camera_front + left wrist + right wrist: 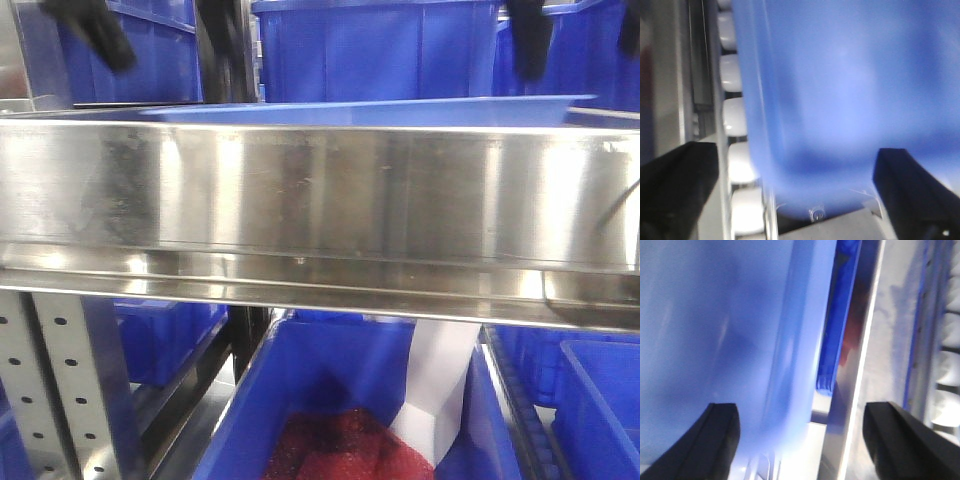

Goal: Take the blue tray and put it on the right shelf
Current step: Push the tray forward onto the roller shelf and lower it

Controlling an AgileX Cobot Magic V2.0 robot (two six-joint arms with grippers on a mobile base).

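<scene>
The blue tray [380, 112] lies flat on the right shelf, with only its light-blue rim showing above the tall shiny front lip [320, 190]. In the left wrist view the tray [840, 90] fills much of the frame. My left gripper [795, 195] is open, its black fingers [677, 185] wide apart either side of a tray corner and not touching it. In the right wrist view the tray [715, 330] is on the left beside the steel lip [860, 365]. My right gripper [805, 440] is open around the tray's edge. Black fingers [527, 40] hang above the shelf.
Deep darker-blue bins [370, 50] stand behind the shelf. Below it is another blue bin [250, 400] holding red material [340, 445] and a white object [440, 380]. A perforated upright [60, 390] is at lower left. White rollers [735, 120] run beside the tray.
</scene>
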